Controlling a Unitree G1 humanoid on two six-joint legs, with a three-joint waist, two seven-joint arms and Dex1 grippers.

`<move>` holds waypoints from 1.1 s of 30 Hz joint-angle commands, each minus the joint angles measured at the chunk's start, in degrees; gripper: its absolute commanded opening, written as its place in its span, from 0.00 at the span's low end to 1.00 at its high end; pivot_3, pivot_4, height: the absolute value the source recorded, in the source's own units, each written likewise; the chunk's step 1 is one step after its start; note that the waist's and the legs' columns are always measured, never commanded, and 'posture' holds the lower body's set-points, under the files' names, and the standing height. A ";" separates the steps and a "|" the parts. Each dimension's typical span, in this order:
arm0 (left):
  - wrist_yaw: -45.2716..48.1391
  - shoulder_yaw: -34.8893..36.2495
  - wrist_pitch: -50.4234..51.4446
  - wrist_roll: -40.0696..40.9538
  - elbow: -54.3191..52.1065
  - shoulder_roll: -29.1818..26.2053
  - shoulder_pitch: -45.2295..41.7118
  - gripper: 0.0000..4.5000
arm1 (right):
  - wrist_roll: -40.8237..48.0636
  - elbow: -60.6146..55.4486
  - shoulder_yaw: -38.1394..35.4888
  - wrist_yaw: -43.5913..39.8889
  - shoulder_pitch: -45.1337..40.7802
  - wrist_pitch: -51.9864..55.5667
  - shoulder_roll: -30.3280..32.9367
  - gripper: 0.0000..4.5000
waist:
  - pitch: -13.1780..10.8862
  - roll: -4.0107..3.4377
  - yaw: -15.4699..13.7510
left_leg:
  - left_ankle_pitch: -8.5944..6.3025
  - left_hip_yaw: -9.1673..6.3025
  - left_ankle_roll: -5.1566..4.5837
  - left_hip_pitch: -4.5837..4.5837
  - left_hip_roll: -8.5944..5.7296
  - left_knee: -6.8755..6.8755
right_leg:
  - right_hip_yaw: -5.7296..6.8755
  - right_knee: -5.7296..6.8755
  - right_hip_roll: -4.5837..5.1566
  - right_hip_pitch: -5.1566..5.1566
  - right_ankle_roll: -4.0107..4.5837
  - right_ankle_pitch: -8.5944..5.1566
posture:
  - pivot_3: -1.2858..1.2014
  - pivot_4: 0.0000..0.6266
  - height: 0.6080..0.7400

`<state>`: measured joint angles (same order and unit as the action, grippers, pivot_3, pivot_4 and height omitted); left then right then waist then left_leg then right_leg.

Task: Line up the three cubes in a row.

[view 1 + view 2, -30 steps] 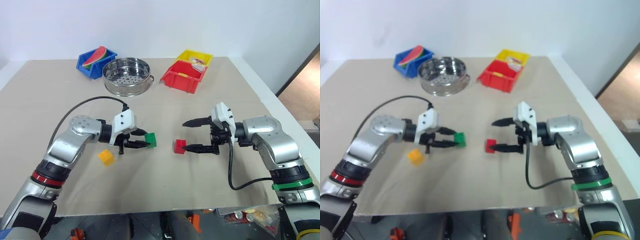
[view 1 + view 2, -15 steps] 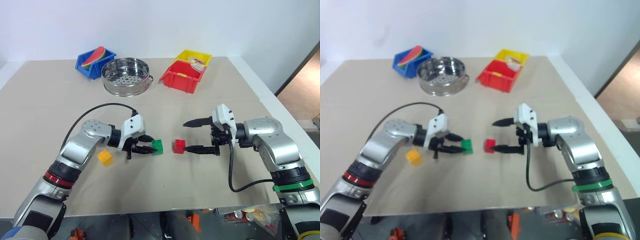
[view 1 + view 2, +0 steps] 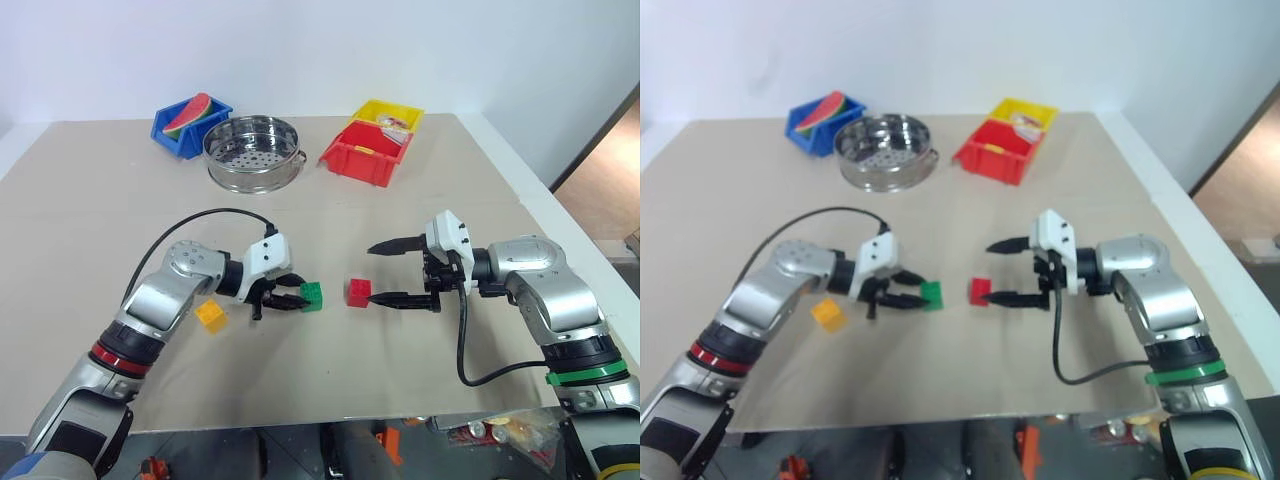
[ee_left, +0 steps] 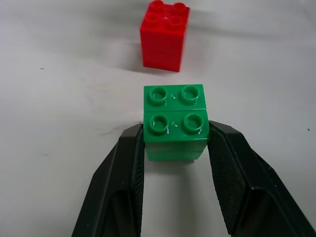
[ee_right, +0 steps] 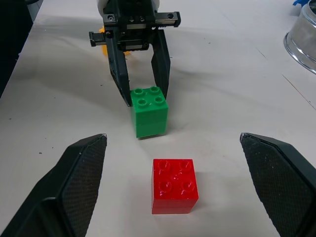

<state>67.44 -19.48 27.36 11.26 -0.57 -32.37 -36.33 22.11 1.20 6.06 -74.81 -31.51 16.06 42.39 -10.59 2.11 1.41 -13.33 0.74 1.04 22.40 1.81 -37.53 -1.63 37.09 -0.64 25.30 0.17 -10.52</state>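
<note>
Low over the table, left gripper (image 3: 296, 297) pinches the green cube (image 3: 313, 294); right gripper (image 3: 378, 272) gapes beside the red cube (image 3: 359, 292).

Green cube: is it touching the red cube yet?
No. In the left wrist view, bare table separates the green cube, held by the left gripper, from the red cube.

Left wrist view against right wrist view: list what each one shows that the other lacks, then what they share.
Left wrist view alone: the left gripper's finger pads close up, pressed on the green cube's sides.

Right wrist view alone: the right gripper open wide around the red cube without touching it, the whole left gripper, a bit of the yellow-orange cube behind it, and the steel steamer's edge.

Both: green and red cubes apart on the table.
</note>
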 commanded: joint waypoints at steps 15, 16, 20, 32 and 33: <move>-0.56 2.57 -2.13 -1.00 0.56 -0.52 -4.84 0.99 | 0.22 -1.21 -2.19 0.12 0.97 -1.17 1.50 1.00 | 0.00 0.00 0.00 | 0.00 0.01 0.00 0.00 0.00 0.00 | -0.02 0.00 0.00 0.00 -0.01 0.00 | 0.52 0.24 1.00; -0.50 3.61 -0.66 0.17 -0.44 -0.88 -5.03 0.99 | 0.24 -1.28 -2.20 0.11 1.01 -1.14 1.55 1.00 | 0.00 0.00 0.01 | 0.00 0.00 0.00 0.00 0.00 0.00 | -0.01 0.00 0.00 0.00 -0.01 0.00 | 0.52 0.24 1.00; -1.41 10.76 9.46 7.08 -6.35 -4.01 -4.55 0.99 | 0.03 -1.03 -2.15 -0.07 1.16 -1.46 1.74 1.00 | 0.00 0.00 0.08 | 0.00 0.00 0.00 0.00 0.03 0.00 | 0.00 0.01 -0.02 0.01 0.00 0.00 | 0.52 0.24 1.00; -19.58 32.87 20.26 17.56 -30.43 -3.67 16.66 0.99 | -1.04 2.62 -0.70 -2.06 -0.35 -3.96 1.24 1.00 | 0.00 0.00 0.58 | 0.00 0.02 0.00 -0.04 0.08 0.01 | -0.02 0.00 -0.01 0.00 0.00 -0.01 | 0.52 0.24 1.00; -20.29 34.63 19.10 18.04 -32.23 -3.29 19.96 0.99 | -1.21 2.93 -0.56 -2.28 -0.44 -4.22 1.06 1.00 | 0.00 0.00 0.62 | 0.00 0.03 0.00 -0.05 0.10 0.02 | -0.03 0.00 -0.02 0.00 0.00 -0.01 | 0.52 0.24 1.00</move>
<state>48.73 11.53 48.34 28.10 -28.70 -36.02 -17.86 20.87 4.42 6.36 -76.37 -30.75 13.00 43.32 -10.59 2.11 2.02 -13.33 0.75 1.04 22.34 1.91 -37.50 -1.64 37.11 -0.66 25.30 0.19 -10.54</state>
